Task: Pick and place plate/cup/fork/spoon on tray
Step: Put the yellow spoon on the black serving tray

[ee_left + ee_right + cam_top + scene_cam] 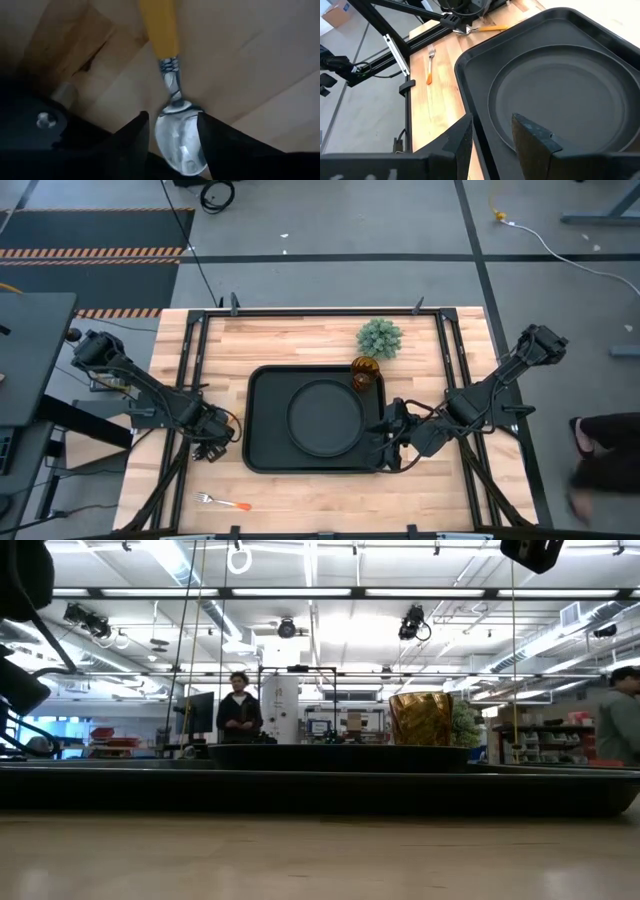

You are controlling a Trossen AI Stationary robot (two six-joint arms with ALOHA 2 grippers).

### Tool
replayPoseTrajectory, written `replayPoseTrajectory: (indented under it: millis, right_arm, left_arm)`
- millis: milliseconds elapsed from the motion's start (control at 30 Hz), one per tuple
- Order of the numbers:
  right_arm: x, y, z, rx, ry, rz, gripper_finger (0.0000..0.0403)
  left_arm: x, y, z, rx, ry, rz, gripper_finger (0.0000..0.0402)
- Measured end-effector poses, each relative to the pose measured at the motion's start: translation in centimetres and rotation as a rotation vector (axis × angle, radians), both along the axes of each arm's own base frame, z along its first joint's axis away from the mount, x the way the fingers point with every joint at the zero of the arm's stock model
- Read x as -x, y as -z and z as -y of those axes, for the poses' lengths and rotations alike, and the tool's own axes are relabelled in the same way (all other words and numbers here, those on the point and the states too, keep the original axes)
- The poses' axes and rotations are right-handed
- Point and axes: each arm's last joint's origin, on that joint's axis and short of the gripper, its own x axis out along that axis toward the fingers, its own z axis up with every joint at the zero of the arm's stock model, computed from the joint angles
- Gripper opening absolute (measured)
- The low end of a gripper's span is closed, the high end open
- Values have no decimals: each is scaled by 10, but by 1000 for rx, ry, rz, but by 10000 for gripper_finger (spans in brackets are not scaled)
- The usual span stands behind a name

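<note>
Left wrist view shows you the spoon (179, 137) on the desk (260, 65), bowl between the left tool's (172, 145) parted, unclenched fingers, handle running straight ahead; the tray (262, 420) lies just right.

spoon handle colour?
Orange-yellow handle on the small shiny silver spoon, whose bowl lies between the left end effector's fingers; clearest in the left wrist view.

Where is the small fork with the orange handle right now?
In the high view, the small orange-handled fork lies on bare wood near the table's front left edge, below the left gripper.
</note>
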Motion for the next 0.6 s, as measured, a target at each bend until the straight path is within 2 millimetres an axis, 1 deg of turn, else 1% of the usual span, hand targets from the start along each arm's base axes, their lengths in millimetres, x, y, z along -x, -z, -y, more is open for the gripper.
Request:
replayPoseTrajectory:
  millis: [167,367,500,600]
  right_arm:
    - [-2,0,4,5,6,-3,142]
    - [-2,0,3,-4,-19,-14,142]
    - [-3,1,3,-11,-26,-18,142]
    - [-4,1,5,-7,-27,-20,142]
  left_arm:
    - [-2,0,-3,2,-53,-7,205]
    - [-3,0,-4,2,-85,-8,257]
    - [-2,-1,-2,53,-101,-44,292]
    - [-1,-1,1,103,-92,-76,310]
